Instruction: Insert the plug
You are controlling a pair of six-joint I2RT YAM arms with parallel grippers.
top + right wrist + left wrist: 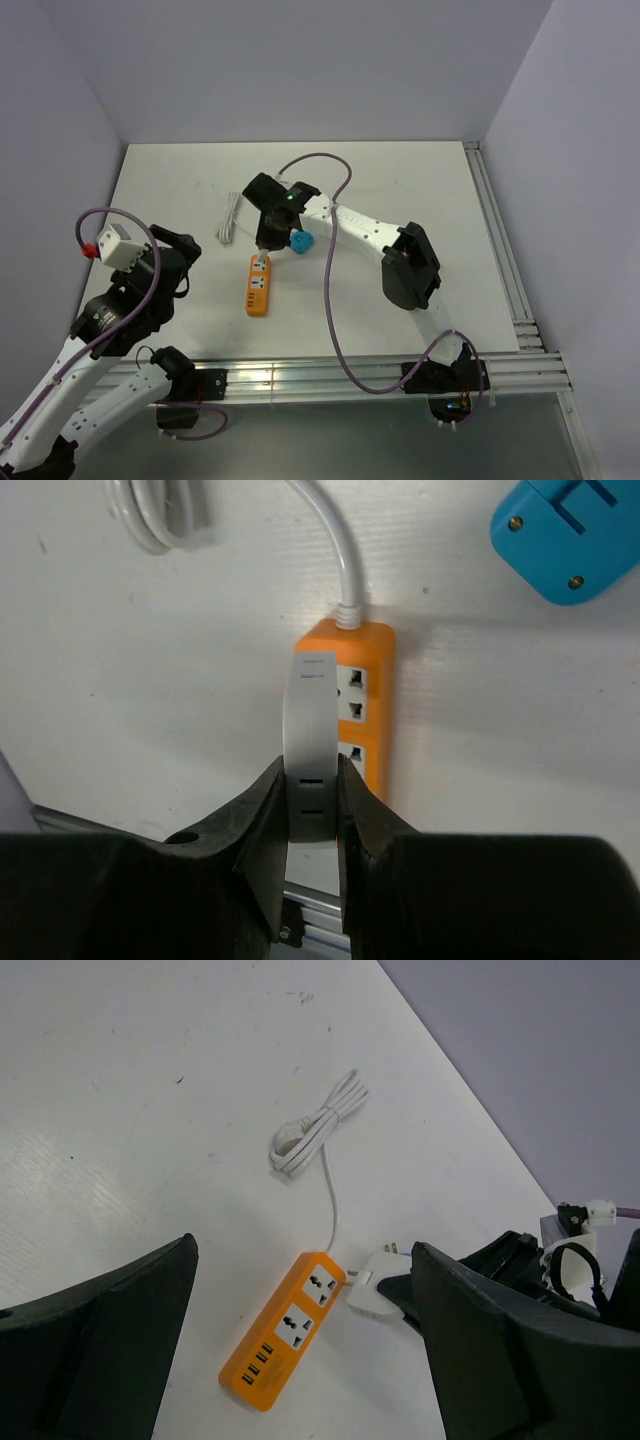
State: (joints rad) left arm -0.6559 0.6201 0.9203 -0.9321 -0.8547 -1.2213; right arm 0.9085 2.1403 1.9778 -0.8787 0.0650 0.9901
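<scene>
R gripper [311,776] is clamped on a flat white plug [311,730], fingers [262,815] pressed to its two sides with no gap showing; the plug sticks out past the tips and, in the R wrist view, overlaps the left edge of an orange power strip [366,705]. Whether it touches the strip can't be told. L gripper [302,1248] hangs wide open and holds nothing, its black fingers [100,1345] framing the strip from a distance. The blue plug [300,242] lies loose on the white table [400,180], just beside the R gripper and near the strip's cord end, apart from the strip and gripped by neither arm. Up close it's a bright-blue rounded square, the face on show having two small screws and a recessed groove; prongs not visible. In the top view the R arm runs from its base at the near-right edge diagonally to mid-table, elbow bent, wrist angled down over the strip's cord end. The L arm sits folded at the table's left edge, wrist raised, well away from the strip. A coiled white cord [229,218] lies beyond the strip.
</scene>
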